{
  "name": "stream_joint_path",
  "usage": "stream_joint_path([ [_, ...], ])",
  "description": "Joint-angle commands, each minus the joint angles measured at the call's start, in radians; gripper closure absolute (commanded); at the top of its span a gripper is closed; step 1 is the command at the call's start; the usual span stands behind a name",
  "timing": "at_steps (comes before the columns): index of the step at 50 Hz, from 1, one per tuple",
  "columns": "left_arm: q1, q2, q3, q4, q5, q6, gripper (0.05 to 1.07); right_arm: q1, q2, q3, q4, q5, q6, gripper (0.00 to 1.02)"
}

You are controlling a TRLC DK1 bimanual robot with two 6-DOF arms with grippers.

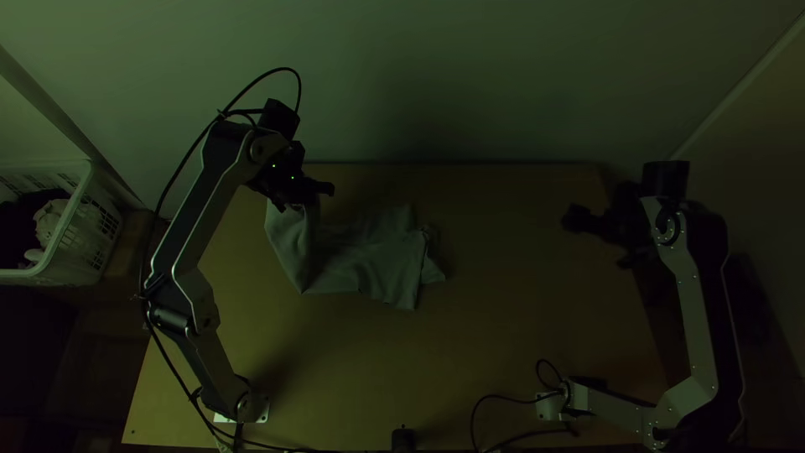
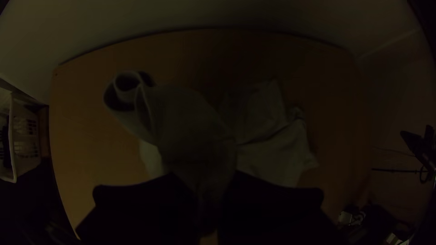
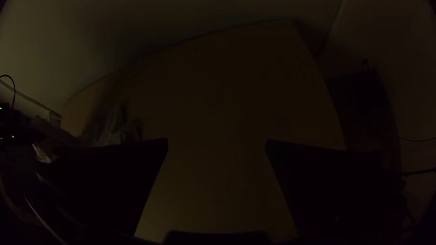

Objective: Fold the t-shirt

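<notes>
Heads up, your shirt (image 1: 373, 264) is bunched on the table (image 1: 503, 335) a bit left of centre, left gripper (image 2: 204, 186) clamped on one end, right gripper (image 3: 216, 140) wide open and empty, so a one-sided pull could drag or twist it.

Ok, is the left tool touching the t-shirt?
Touching: the left wrist view shows the t-shirt caught between the fingers of the left tool.
</notes>
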Motion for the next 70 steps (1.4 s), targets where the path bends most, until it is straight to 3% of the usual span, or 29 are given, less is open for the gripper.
stream_joint_path([
  [1, -0.061, 0.038, 0.043, -0.009, -0.003, -0.067, 1.05, -0.008, -0.03, -0.036, -0.002, -0.006, 0.004, 0.03],
  [23, -0.226, 0.162, 0.064, 0.114, -0.027, -0.206, 1.05, -0.024, -0.08, -0.113, 0.0, -0.006, 0.004, 0.03],
  [59, -0.383, 0.348, 0.123, 0.276, -0.058, -0.223, 1.05, -0.031, -0.113, -0.188, 0.024, -0.006, 0.007, 0.03],
  [64, -0.395, 0.358, 0.124, 0.318, -0.058, -0.212, 0.9, -0.031, -0.125, -0.205, 0.026, -0.006, 0.005, 0.03],
  [67, -0.407, 0.371, 0.124, 0.322, -0.056, -0.195, 0.7, -0.031, -0.131, -0.214, 0.027, -0.005, 0.004, 0.03],
  [70, -0.418, 0.378, 0.124, 0.338, -0.056, -0.194, 0.42, -0.031, -0.137, -0.221, 0.029, -0.002, 0.004, 0.03],
])
